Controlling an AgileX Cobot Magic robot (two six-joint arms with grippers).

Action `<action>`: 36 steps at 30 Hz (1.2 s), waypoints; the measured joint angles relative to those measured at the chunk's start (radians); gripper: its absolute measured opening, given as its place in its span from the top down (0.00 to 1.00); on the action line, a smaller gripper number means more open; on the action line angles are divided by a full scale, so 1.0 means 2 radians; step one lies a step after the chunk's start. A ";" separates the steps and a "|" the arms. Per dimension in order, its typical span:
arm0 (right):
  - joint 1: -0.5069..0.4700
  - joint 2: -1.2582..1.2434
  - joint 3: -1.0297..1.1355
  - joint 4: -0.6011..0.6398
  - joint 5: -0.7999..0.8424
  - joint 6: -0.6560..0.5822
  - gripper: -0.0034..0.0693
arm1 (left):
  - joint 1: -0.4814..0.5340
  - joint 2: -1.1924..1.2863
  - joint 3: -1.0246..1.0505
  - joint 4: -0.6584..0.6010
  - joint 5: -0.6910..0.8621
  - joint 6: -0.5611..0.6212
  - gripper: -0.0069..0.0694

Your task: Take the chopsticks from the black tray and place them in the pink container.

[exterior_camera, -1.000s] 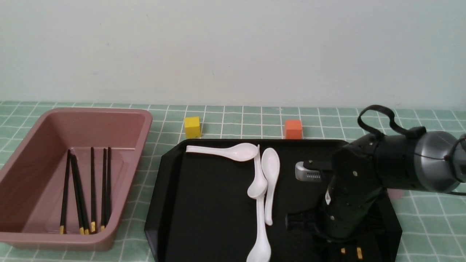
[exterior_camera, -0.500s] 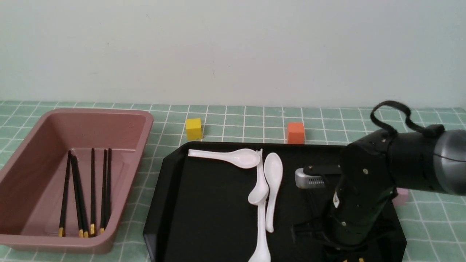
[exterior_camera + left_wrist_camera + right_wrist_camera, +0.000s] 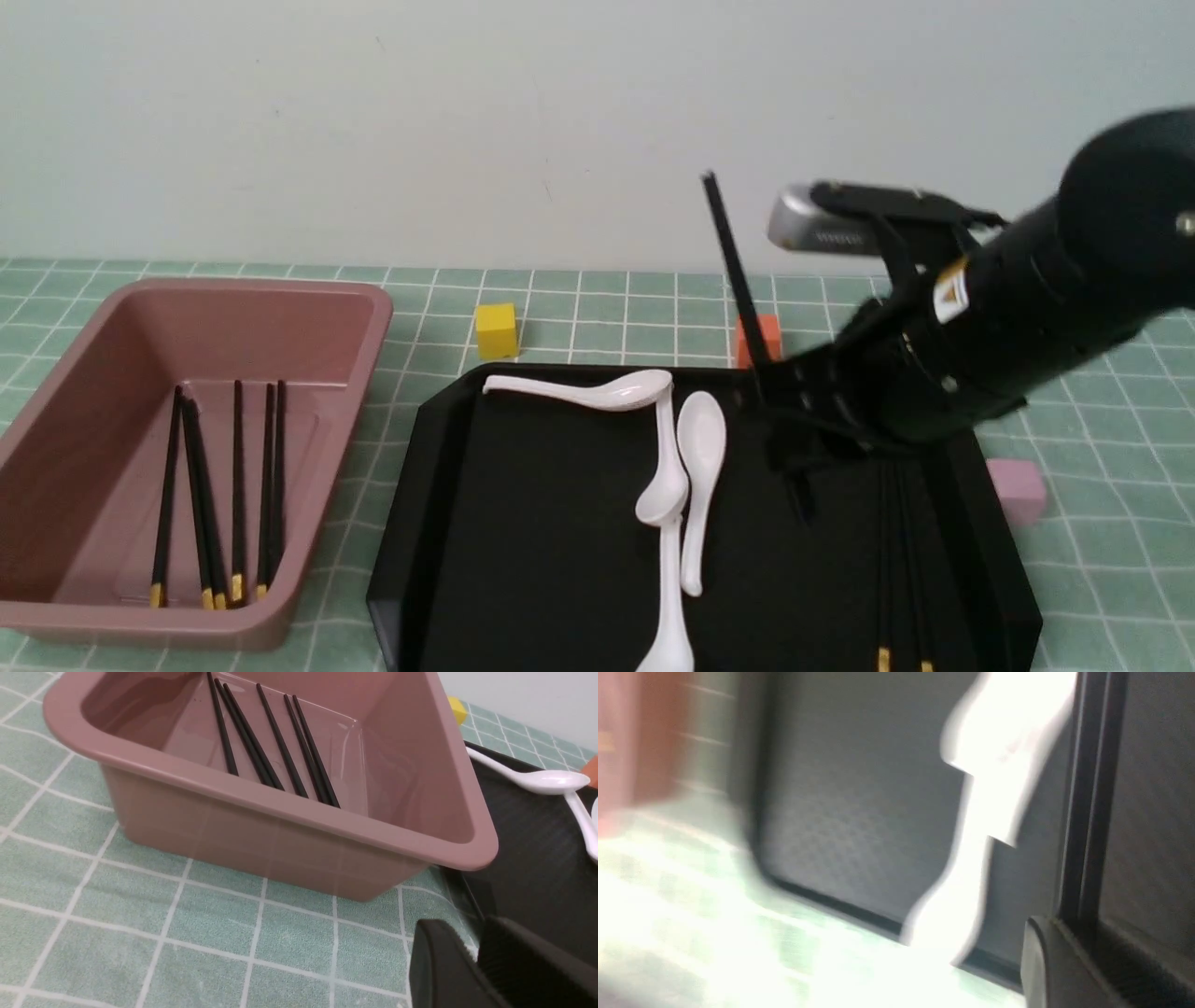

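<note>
My right gripper (image 3: 782, 415) hangs above the right half of the black tray (image 3: 523, 560), shut on one black chopstick (image 3: 738, 271) that slants up and to the left from its jaws. The right wrist view is blurred, but it shows that chopstick (image 3: 1085, 802) running into the closed right gripper (image 3: 1078, 926). Two more chopsticks (image 3: 885, 560) lie on the tray under the arm, gold ends near me. The pink container (image 3: 308, 308) at the left holds several chopsticks (image 3: 238, 485). My left gripper (image 3: 473, 947) is partly open and empty beside the container's (image 3: 289, 830) near corner.
Four white soup spoons (image 3: 700, 467) lie across the middle of the tray. Behind the tray stand a yellow cube (image 3: 496, 329) and an orange cube (image 3: 764, 327). A pale pink cube (image 3: 1016, 489) sits just off the tray's right rim. The green tiled cloth runs back to a wall.
My right arm has risen from low over the tray's near right part, lifting one chopstick into the air. Two chopsticks on the tray under it now show.
</note>
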 joint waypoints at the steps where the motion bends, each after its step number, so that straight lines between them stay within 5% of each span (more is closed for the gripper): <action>1: 0.004 0.009 -0.021 0.026 0.000 -0.025 0.79 | 0.000 0.000 0.000 0.000 0.000 0.000 0.72; 9: 0.091 0.179 -0.201 0.185 -0.026 -0.171 0.79 | 0.000 0.000 0.000 0.000 0.000 0.000 0.72; 15: 0.152 0.342 -0.345 0.234 -0.081 -0.205 0.79 | 0.000 0.000 0.000 0.000 0.000 0.000 0.72; 21: 0.165 0.441 -0.421 0.245 -0.125 -0.202 0.76 | 0.000 0.000 0.000 0.000 0.000 0.000 0.72; 29: 0.165 0.455 -0.430 0.244 -0.129 -0.196 0.51 | 0.000 0.000 0.000 0.000 0.000 0.000 0.72; 34: 0.156 0.433 -0.430 0.225 -0.075 -0.195 0.54 | 0.000 0.000 0.000 0.000 0.000 0.000 0.72; 36: 0.143 0.403 -0.430 0.197 -0.010 -0.194 0.62 | 0.000 0.000 0.000 0.000 0.000 0.000 0.72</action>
